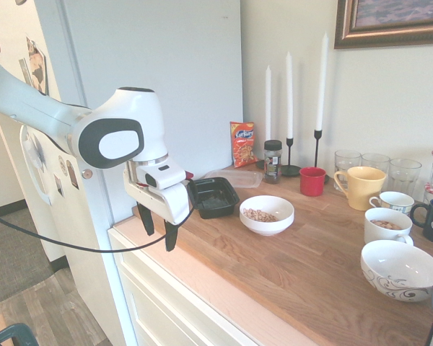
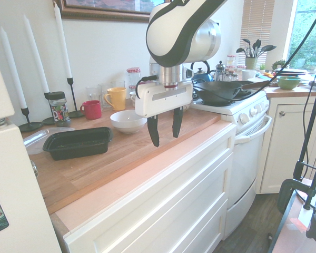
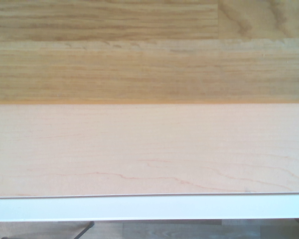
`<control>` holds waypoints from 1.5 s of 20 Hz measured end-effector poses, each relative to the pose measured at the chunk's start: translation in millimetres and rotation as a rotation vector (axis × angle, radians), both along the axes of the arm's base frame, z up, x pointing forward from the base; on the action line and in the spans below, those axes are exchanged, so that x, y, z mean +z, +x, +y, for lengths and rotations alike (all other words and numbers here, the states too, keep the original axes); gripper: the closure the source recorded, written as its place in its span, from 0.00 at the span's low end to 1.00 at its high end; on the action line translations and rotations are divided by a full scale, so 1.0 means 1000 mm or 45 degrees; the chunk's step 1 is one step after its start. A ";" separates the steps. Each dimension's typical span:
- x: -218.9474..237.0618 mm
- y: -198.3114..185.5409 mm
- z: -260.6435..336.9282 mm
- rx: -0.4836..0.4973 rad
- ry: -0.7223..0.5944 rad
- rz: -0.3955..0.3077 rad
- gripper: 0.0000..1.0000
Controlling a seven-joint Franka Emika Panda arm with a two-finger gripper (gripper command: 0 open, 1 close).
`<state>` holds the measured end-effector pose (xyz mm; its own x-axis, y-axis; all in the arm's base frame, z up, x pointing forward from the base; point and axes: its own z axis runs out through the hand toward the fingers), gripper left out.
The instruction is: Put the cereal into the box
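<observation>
Below my gripper [image 2: 165,129] lies only bare counter [image 3: 149,144]; my jaws hang released, holding nothing. Beyond them sits the cereal [image 1: 259,215] in the bowl [image 1: 267,223], beside the box [image 1: 213,197]. Next I must reach that bowl.

Busy wooden counter, lots of kitchen stuff

Three white candles [image 1: 289,86] in dark holders stand upper middle, with an orange snack bag [image 1: 242,144] and a spice jar [image 1: 273,160] just left of them. A red cup [image 1: 312,181], a yellow mug [image 1: 361,186] and clear glasses [image 1: 379,167] sit at middle right, a patterned bowl [image 1: 400,269] lower right, and a framed picture [image 1: 390,21] top right.
</observation>
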<state>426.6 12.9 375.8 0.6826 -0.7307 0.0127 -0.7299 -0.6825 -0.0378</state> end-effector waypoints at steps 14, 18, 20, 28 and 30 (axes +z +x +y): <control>0.043 0.103 -0.057 -0.142 -0.046 -0.092 0.00; 0.055 0.161 -0.085 -0.220 -0.061 -0.099 0.00; 0.054 0.184 -0.101 -0.252 -0.070 -0.090 0.00; 0.022 0.235 -0.149 -0.358 -0.071 -0.039 0.00; 0.012 0.242 -0.159 -0.377 -0.063 -0.033 0.00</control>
